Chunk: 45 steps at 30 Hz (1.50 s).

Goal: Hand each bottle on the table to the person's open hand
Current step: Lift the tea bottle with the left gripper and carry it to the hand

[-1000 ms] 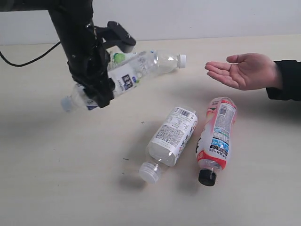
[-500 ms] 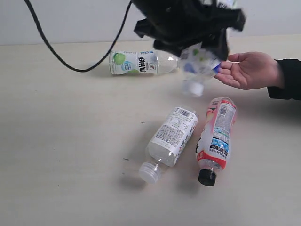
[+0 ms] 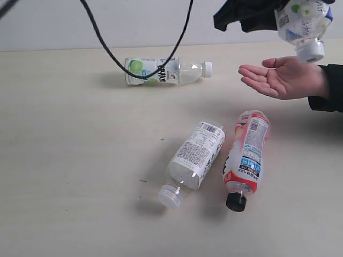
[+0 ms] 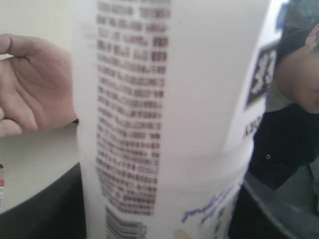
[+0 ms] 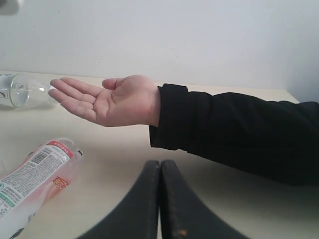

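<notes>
Exterior view: my left gripper (image 3: 268,13) clamps one bottle (image 3: 304,22) above the open hand (image 3: 284,79). Three more lie on the table (image 3: 80,160); right gripper (image 5: 160,172) closed, empty.

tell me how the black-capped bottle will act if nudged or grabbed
The black-capped bottle lies on its side on the table, so a sideways nudge would probably roll it. It looks empty, so likely light. Its clear plastic may flex under a squeeze.

beige table (image 3: 64,187), red-pink bottle (image 3: 246,152), black sleeve (image 3: 328,88)
</notes>
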### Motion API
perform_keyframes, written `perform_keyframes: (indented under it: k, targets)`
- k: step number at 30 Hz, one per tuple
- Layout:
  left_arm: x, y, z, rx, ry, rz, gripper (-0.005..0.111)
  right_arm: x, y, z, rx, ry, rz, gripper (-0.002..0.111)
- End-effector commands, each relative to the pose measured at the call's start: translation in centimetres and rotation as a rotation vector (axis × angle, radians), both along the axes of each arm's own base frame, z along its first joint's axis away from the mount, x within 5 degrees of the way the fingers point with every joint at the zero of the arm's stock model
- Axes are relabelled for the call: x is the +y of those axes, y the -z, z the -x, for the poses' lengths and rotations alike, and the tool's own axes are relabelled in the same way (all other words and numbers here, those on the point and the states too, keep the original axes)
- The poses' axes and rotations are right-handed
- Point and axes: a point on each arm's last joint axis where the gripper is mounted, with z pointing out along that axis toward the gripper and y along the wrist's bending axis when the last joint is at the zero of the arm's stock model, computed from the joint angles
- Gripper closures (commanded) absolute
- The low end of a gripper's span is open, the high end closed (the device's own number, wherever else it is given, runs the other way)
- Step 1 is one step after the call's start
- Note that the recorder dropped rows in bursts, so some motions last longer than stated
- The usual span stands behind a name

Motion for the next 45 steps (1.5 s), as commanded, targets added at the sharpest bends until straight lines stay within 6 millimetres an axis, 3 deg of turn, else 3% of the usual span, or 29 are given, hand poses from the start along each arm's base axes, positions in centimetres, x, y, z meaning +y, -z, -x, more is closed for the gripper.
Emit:
perform_keyframes:
  k: [1,11,21,45]
  targets:
    - [-1.8,2.9,-1.4,0.083,-0.018,0.033,0.107,0.0,0.1,0.0,-0.008,0.004,0.002,0.108]
    - [-4.4,10.3,-3.6,0.268,-0.017,0.074,0.107,0.0,0.1,0.0,-0.008,0.004,0.002,0.108]
    - [-3.8,13.9,-5.3,0.35,-0.053,0.071,0.107,0.0,0.1,0.0,-0.008,0.004,0.002,0.108]
    - [-4.2,14.6,-4.0,0.428,0.072,0.077,0.107,0.0,0.1,0.0,-0.008,0.004,0.002,0.108]
